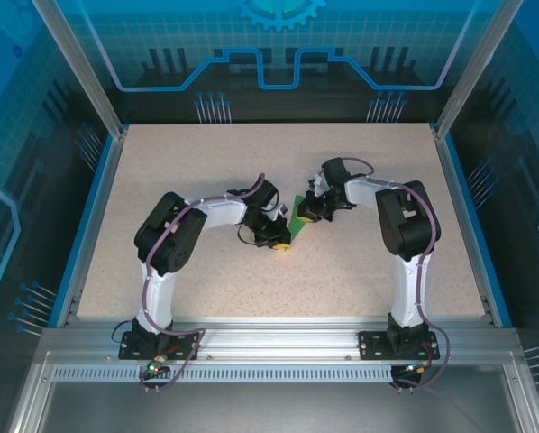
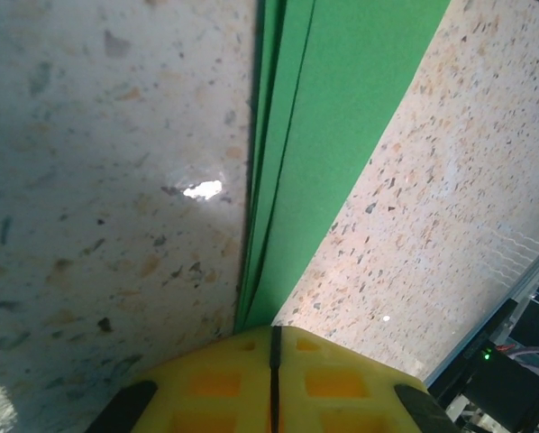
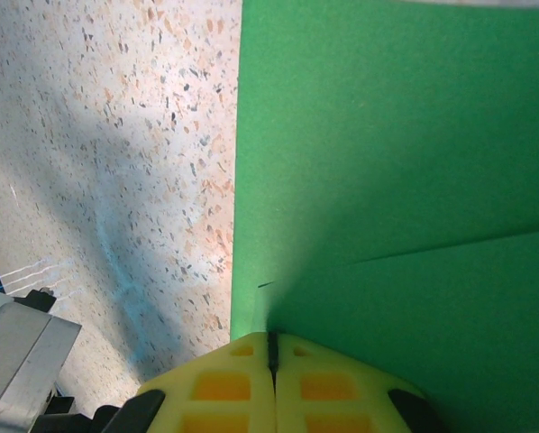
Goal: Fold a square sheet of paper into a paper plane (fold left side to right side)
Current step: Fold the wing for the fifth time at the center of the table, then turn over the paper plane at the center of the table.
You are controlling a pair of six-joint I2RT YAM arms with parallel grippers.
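Centre of the speckled table, top view: folded green paper between left gripper and right gripper. Left wrist: yellow fingertips clenched on the paper's narrow, layered end. Right wrist: fingertips pinched shut on its creased edge.

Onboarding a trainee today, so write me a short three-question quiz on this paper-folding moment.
1. True or false: in the top view, the green paper lies between the ends of the two arms.
2. The fingers of the left gripper are: A wide open; B shut together; C clamped on a cup.
3. In the right wrist view, what line crosses the paper just ahead of the right gripper?
Key: 1 true. 2 B. 3 The edge of a folded layer, running off to the right.
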